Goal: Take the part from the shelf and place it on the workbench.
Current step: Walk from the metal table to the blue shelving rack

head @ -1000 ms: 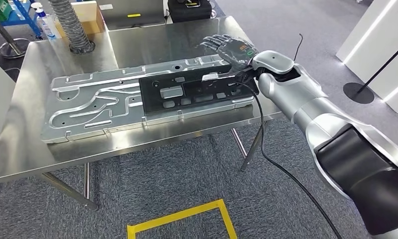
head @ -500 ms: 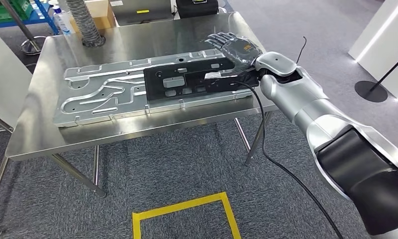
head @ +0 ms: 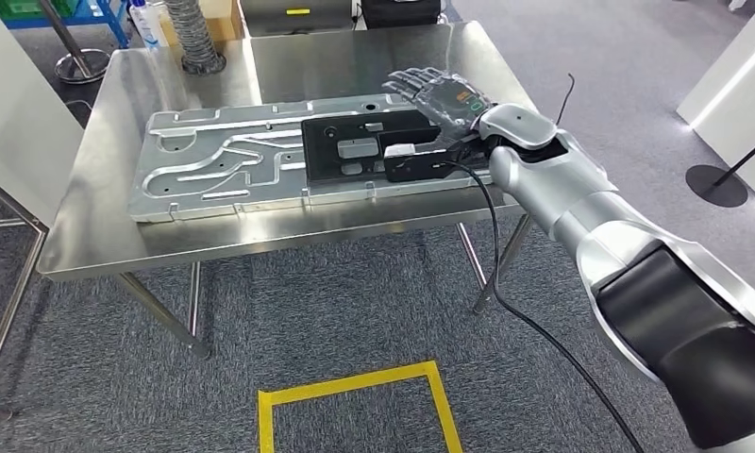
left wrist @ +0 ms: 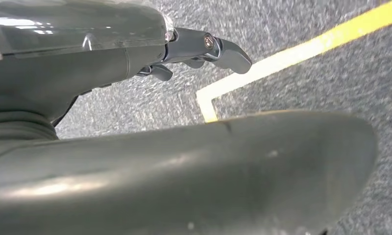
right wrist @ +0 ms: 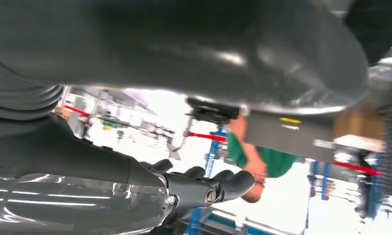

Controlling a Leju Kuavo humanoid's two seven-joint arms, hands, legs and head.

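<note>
Black part [head: 364, 143] flat, long axis along workbench [head: 119, 236] length.

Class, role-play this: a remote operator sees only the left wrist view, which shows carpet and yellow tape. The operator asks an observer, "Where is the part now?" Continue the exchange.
Observer: The black part lies on a silver stamped panel on the steel workbench.
Operator: Is a robot hand on it?
Observer: The right robot hand is at the part's right end, fingers spread flat. I cannot tell whether its thumb grips the part.
Operator: Anything else on the bench?
Observer: A grey ribbed hose stands at its far left corner.
</note>
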